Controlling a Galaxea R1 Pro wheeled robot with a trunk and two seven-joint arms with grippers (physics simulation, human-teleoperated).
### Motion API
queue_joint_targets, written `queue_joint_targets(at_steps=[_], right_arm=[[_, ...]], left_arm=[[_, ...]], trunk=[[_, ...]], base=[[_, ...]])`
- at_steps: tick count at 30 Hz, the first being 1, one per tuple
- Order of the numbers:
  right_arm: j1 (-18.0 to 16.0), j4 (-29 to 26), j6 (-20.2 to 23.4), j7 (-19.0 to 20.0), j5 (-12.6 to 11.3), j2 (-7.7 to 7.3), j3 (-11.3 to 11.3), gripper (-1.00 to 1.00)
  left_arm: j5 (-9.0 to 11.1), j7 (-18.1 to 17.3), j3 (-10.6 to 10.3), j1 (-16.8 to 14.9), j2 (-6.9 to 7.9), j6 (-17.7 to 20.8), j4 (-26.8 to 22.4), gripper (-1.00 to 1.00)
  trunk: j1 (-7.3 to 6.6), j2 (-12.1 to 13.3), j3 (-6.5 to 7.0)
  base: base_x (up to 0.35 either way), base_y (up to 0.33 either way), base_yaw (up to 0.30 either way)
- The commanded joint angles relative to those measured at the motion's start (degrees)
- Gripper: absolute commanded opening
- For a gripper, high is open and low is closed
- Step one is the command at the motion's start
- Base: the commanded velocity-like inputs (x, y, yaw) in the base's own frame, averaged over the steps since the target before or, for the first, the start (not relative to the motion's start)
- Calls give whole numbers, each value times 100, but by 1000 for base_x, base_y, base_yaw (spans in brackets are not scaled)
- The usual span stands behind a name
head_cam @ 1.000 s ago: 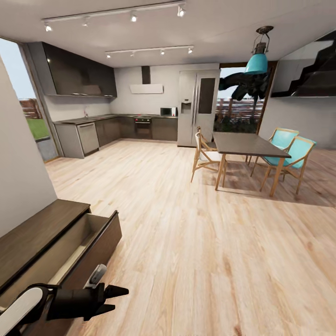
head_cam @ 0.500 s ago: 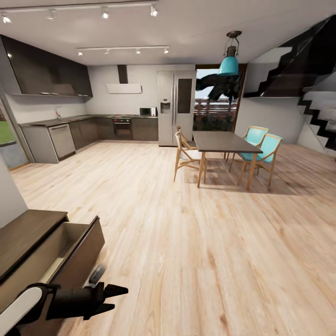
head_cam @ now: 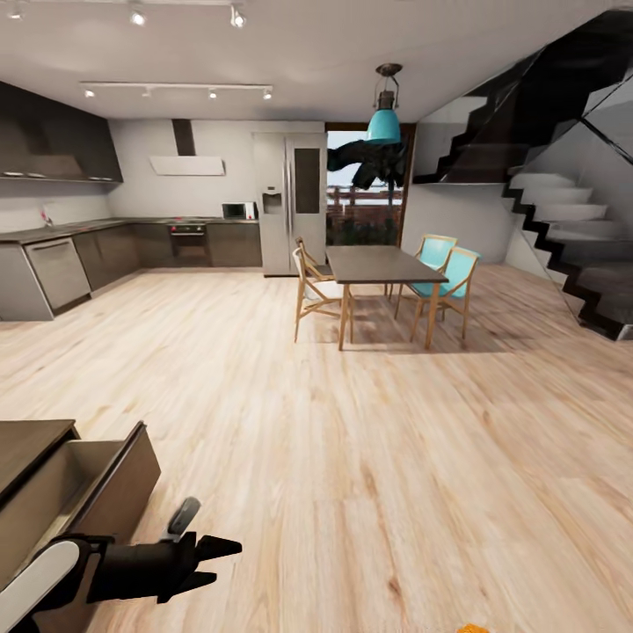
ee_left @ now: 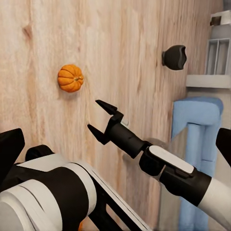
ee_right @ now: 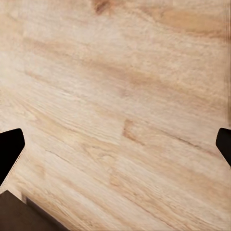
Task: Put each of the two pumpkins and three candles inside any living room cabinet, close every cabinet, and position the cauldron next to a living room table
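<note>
In the left wrist view one bright-orange ribbed pumpkin (ee_left: 70, 78) lies on the plank floor, and the black cauldron (ee_left: 174, 57) stands farther off near the blue sofa (ee_left: 197, 120). My right gripper (ee_left: 94, 114) hovers open and empty above the floor, a short way from that pumpkin. The dark-brown cabinet (head_cam: 97, 479) has its pull-out compartment open at the lower left of the head view. Beside it my left gripper (head_cam: 227, 563) is open and holds nothing. An orange sliver (head_cam: 475, 628) peeks in at the head view's bottom edge. The right wrist view has bare floor between the spread fingertips (ee_right: 9, 149).
A dark dining table (head_cam: 382, 264) with wooden and turquoise chairs (head_cam: 440, 281) stands mid-room. Grey-black kitchen units (head_cam: 61, 268) and a fridge (head_cam: 290, 202) line the far wall. A black staircase (head_cam: 571, 246) rises at the right. Open plank floor (head_cam: 352, 457) lies ahead.
The whole head view has swung right: the cabinet slid toward the left edge and the staircase came in. The left arm holds the same pose in the picture.
</note>
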Motion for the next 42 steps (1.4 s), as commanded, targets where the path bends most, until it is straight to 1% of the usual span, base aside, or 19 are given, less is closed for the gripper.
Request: queue_joint_targets(at_steps=[1, 42], right_arm=[[-4, 7, 11, 21, -59, -2, 32, 100], [-5, -5, 11, 21, -57, -5, 34, 100]], left_arm=[[61, 56, -5, -3, 4, 4, -5, 100], [53, 63, -1, -3, 11, 4, -5, 100]], trunk=[[0, -3, -6], [0, -3, -6]], base=[[0, 0, -280], [0, 0, -276]])
